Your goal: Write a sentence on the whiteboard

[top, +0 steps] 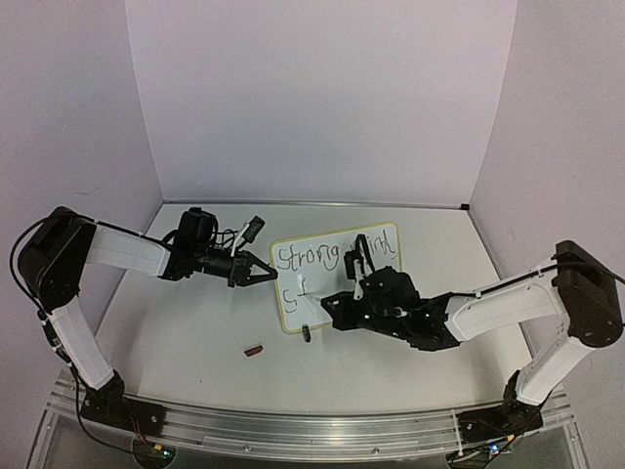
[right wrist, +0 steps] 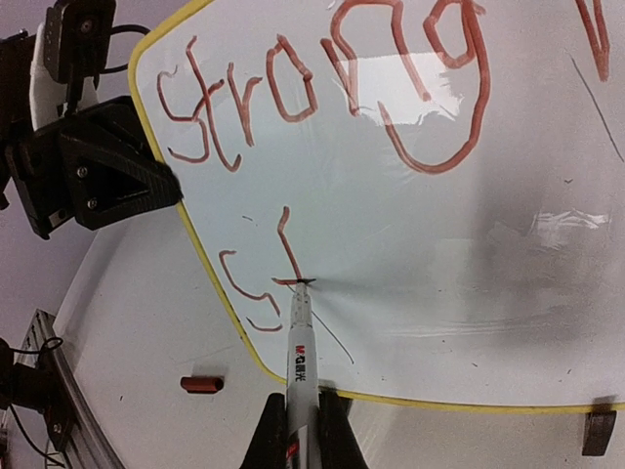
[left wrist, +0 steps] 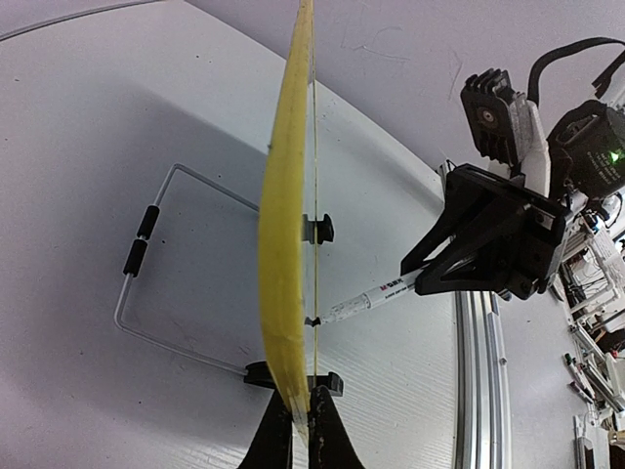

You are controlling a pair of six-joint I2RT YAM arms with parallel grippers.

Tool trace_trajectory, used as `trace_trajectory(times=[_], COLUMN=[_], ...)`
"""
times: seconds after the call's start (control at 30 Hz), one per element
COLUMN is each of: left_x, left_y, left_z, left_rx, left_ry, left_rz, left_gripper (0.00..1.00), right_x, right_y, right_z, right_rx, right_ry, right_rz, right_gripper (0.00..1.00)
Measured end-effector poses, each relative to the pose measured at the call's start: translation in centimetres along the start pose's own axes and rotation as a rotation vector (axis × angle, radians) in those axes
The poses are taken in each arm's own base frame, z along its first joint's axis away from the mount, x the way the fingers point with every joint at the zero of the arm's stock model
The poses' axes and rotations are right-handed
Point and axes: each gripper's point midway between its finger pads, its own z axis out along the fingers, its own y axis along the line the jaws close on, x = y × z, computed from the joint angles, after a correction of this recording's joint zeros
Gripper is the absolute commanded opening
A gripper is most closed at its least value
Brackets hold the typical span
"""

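The whiteboard (top: 363,283) stands tilted mid-table, with a thin yellow frame. The sentence (top: 332,256) reads "Strong mind" on the top line, with "St" (top: 296,290) below it. In the right wrist view the strokes (right wrist: 322,88) look reddish. My left gripper (top: 266,274) is shut on the board's left edge; the left wrist view shows its fingers (left wrist: 276,435) pinching the yellow rim (left wrist: 286,244). My right gripper (right wrist: 300,415) is shut on a white marker (right wrist: 299,352). The marker's tip (right wrist: 301,284) touches the board at the crossbar of the "t".
A red marker cap (top: 254,349) lies on the table in front of the board, also seen in the right wrist view (right wrist: 202,384). The wire stand (left wrist: 146,264) with black clips props the board from behind. A black clip (right wrist: 598,432) sits at the board's lower edge.
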Motion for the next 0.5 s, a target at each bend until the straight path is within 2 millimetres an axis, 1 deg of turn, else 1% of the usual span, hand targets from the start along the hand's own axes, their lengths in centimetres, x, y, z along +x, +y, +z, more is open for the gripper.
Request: trace_trajectory(times=[0.33,0.5], left_x=[0.0,0.0], left_y=[0.0,0.0], left_z=[0.0,0.0], left_rx=[0.000,0.000], left_ry=[0.000,0.000], left_rz=[0.000,0.000], left_gripper=[0.00,0.00], right_x=[1.9,2.3], right_y=[-0.2,-0.4], right_z=[0.2,0.2], right_rx=[-0.002,0.008], right_ry=[0.057,0.072], right_rz=[0.017,0.014], right_gripper=[0.00,0.00])
